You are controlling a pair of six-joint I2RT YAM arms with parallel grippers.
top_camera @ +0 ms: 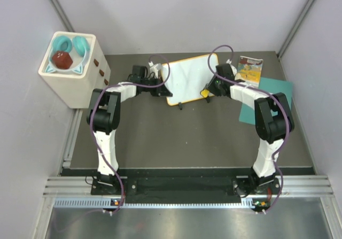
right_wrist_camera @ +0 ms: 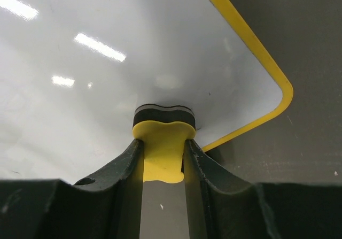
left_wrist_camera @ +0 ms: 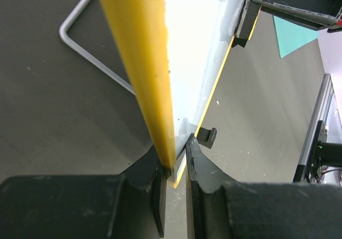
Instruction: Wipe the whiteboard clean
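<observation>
The yellow rim of the whiteboard is pinched by the left hand, and a yellow, seemingly felt-padded eraser is clamped by the right hand against its glossy face.

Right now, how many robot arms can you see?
2. The left arm is on the left, its left gripper shut on the whiteboard rim. The right arm is on the right, its right gripper pressing a yellow eraser to the board. None seems hidden.
</observation>
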